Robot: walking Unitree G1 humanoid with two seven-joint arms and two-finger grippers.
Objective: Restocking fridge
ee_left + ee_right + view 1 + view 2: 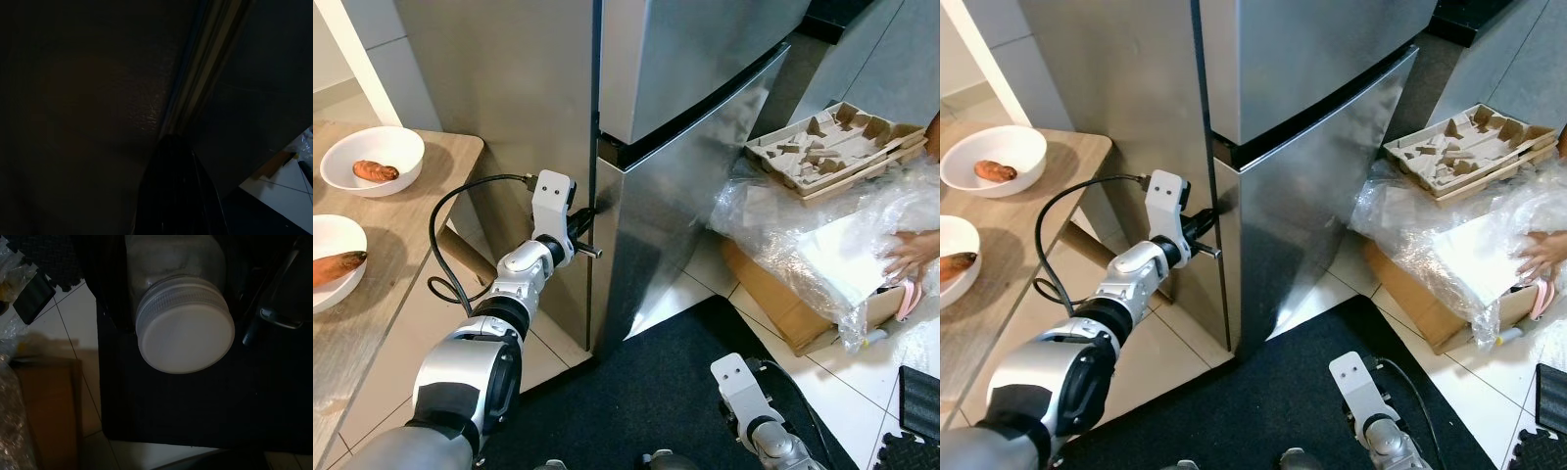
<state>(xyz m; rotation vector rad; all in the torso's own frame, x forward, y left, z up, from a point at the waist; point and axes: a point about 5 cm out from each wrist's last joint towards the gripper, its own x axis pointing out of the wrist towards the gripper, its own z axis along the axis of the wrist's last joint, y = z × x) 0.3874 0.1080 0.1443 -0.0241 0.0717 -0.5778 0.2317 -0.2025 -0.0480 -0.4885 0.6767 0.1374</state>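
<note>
Jaws of the left gripper pressed together, no gap between the black fingers, tips wedged at the seam along the edge of the fridge's lower door. Jaws of the right gripper clenched around a clear jar with a white screw lid, held low above the dark mat in front of the fridge.

Both fridge doors shut. Judged step: prising the lower door open with the left arm while the jar waits in the right. Next move calls for fingertips hooked firmly behind the door edge, then a pull outward against the seal, with the jar kept clear of the door's swing.

To the left, a wooden table carrying two white bowls, each with a sweet potato. To the right, a cardboard box under clear plastic wrap, moulded pulp trays stacked on it, and a person's hand resting on the wrap.
</note>
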